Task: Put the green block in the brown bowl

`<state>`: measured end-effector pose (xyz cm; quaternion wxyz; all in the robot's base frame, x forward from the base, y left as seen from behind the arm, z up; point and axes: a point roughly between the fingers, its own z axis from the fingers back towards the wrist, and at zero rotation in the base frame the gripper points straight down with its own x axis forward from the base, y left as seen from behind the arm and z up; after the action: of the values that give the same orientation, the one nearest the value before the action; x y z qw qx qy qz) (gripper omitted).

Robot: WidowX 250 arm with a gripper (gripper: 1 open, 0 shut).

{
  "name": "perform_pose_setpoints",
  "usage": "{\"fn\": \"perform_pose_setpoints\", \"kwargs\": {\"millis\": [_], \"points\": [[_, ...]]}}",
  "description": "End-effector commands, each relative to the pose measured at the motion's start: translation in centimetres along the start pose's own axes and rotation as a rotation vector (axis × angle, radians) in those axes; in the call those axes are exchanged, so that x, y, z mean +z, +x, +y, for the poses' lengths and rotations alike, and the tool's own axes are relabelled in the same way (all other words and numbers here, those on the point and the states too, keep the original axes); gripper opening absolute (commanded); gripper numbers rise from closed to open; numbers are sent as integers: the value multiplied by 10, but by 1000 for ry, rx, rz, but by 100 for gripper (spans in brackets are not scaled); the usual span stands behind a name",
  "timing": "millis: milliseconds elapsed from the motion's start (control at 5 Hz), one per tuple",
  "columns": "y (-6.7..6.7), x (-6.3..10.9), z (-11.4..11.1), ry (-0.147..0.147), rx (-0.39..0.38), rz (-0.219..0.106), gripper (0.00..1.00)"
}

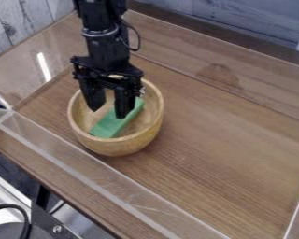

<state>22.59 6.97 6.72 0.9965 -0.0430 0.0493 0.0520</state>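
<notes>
My gripper (111,101) hangs spread wide over the brown bowl (142,132), holding nothing. The green block (120,120) lies tilted inside, against the wall. If I lift off carelessly, a finger could clip the block or rim.

place: robot lab test bench | evidence: brown wood-grain tabletop (227,131) enclosed by low clear acrylic walls (64,154); black robot arm (102,28) mounted over it; whitewashed plank backdrop (21,23) behind
</notes>
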Motion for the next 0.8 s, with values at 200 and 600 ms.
{"fn": "perform_pose_setpoints", "kwargs": {"millis": [200, 600], "points": [[10, 27, -2, 12, -10, -66, 100], [12, 38, -4, 11, -10, -87, 100]]}}
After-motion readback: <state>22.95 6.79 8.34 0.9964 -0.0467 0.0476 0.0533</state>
